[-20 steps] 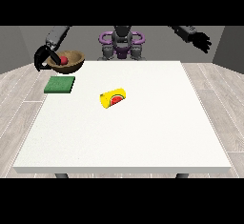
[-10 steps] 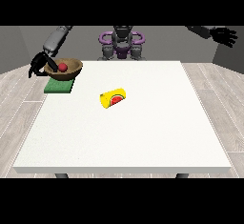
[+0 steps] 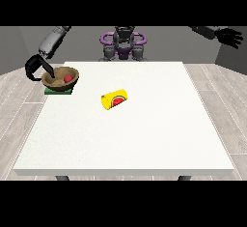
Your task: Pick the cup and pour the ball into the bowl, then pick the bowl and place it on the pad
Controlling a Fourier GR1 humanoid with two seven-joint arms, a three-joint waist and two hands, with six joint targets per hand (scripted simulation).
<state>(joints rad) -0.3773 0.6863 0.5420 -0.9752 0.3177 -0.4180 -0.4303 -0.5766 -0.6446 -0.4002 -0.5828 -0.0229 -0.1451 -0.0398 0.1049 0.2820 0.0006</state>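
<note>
A brown bowl (image 3: 60, 78) with a red ball (image 3: 68, 78) inside it rests on or just above the green pad (image 3: 59, 91) at the table's far left corner. The hand at the view's left (image 3: 35, 67) has its fingers curled round the bowl's left rim. A yellow cup (image 3: 115, 99) with a watermelon picture lies on its side near the middle of the white table (image 3: 125, 139). The hand at the view's right (image 3: 229, 36) is raised high beyond the table's far right edge, with its fingers spread and holding nothing.
The robot's torso (image 3: 123, 45) stands behind the table's far edge. Wooden floor surrounds the table on both sides.
The hand at the view's left has carried the bowl down and leftwards onto the green pad. The hand at the view's right has swung up and further right.
</note>
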